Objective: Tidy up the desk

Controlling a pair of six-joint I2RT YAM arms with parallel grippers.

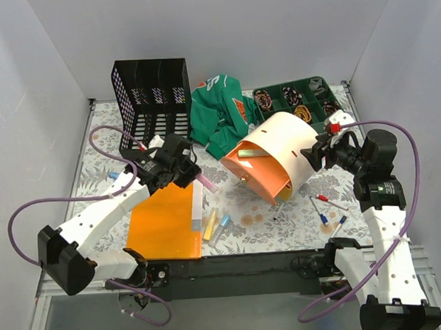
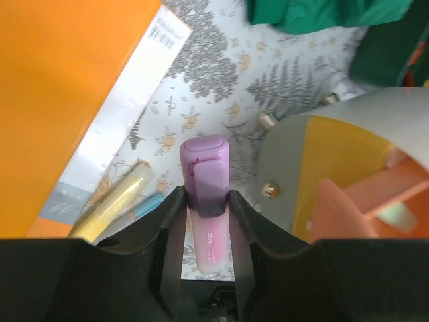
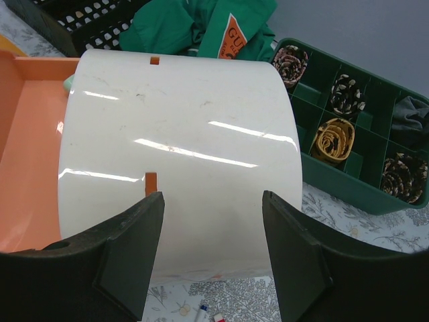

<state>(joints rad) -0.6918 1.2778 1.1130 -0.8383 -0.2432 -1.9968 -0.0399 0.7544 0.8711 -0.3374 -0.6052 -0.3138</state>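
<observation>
So the desk, the big flat tabletop with the white fern-and-orange-flower cover, lies under everything, its black rim along the near edge right by the arm bases. The left gripper hangs over the left-middle of it, fingers clamped on the purple cap of a pink highlighter, barrel end pointing away from the wrist. Just near of it, on the cover, lie a flat orange folder with a white edge strip, a yellow marker and a blue marker. The right gripper sits at the right side of an orange plastic organiser with a curved white shell; its fingers are spread wide apart in front of the shell, and I can't tell if they touch it. At the far side there's a black mesh file rack on the left, a crumpled green cloth in the middle and a green divided tray of coiled bits on the right. A few loose pens lie near right.
</observation>
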